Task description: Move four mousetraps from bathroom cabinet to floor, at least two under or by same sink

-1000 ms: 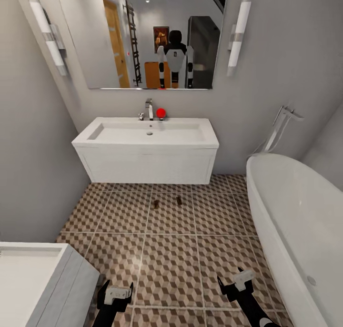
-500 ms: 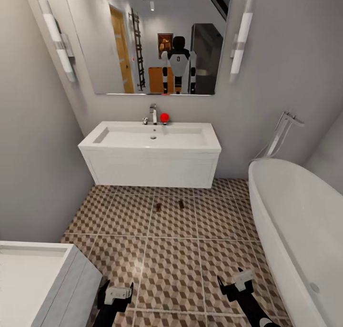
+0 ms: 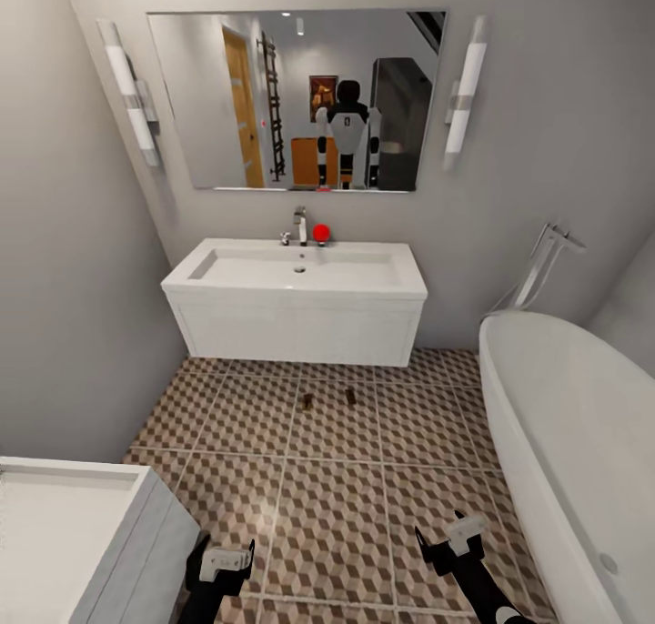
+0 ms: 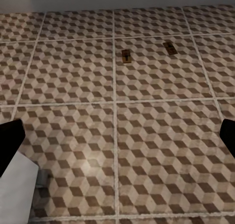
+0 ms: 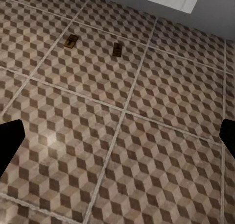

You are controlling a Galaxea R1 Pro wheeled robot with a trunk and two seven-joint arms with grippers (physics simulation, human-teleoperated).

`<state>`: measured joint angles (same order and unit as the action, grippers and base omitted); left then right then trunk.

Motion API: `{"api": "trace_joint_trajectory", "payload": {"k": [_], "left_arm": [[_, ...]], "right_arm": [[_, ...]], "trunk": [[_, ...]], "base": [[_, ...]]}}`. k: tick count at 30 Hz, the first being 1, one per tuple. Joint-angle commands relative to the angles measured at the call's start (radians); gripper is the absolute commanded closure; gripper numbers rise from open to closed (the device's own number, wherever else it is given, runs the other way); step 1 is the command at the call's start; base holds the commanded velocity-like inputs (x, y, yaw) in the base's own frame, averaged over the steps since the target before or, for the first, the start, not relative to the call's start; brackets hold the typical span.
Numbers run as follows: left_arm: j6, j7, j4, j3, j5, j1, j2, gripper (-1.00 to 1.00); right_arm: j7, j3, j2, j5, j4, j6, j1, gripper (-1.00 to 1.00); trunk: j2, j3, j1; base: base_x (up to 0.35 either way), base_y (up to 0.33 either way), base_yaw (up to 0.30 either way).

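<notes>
Two mousetraps (image 3: pixel 307 402) (image 3: pixel 350 394), judged light, stiff and best pinched by the plate's long edges clear of the wire, lie on the bathroom floor (image 3: pixel 327 506) just before the sink (image 3: pixel 296 283), bathtub (image 3: pixel 564 424) beside it, while the left pincer (image 3: pixel 223 565) and right pincer (image 3: pixel 455 540) hang spread and empty.

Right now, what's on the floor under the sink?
Two mousetraps lie on the bathroom floor just before the sink. Beneath its cabinet is hidden.

Brown-beige cube-patterned bathroom floor (image 3: pixel 327 497), dark brown mousetraps (image 3: pixel 307 402), white sink (image 3: pixel 300 319), red ball (image 3: pixel 320 233).
</notes>
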<state>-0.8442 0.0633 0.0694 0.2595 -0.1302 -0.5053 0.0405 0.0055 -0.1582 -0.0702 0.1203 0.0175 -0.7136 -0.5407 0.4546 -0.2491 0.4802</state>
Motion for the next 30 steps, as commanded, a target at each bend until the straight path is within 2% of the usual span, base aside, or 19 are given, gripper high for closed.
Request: {"api": "trace_joint_trajectory", "payload": {"k": [1,3,11,30], "left_arm": [[-0.006,0.004,0.004,0.009,-0.006,-0.002,0.001,-1.0],[-0.006,0.004,0.004,0.009,-0.006,-0.002,0.001,-1.0],[-0.007,0.002,0.004,0.009,-0.006,-0.002,0.003,-1.0],[-0.007,0.006,0.003,0.009,-0.006,-0.002,0.02,-1.0]], "right_arm": [[0.001,0.002,0.0,0.005,-0.001,-0.003,-0.001,-1.0],[0.001,0.002,0.0,0.005,-0.001,-0.003,-0.001,-1.0],[-0.001,0.002,0.0,0.005,0.0,-0.003,-0.001,-1.0],[-0.002,0.002,0.0,0.005,0.0,-0.003,-0.001,-1.0]], "trunk": [[-0.006,0.003,-0.003],[-0.02,0.013,-0.011],[-0.02,0.024,-0.011],[-0.02,0.028,-0.011]], "base": [[0.0,0.0,0.069],[0.0,0.0,0.069],[0.0,0.0,0.055],[0.0,0.0,0.004]]}}
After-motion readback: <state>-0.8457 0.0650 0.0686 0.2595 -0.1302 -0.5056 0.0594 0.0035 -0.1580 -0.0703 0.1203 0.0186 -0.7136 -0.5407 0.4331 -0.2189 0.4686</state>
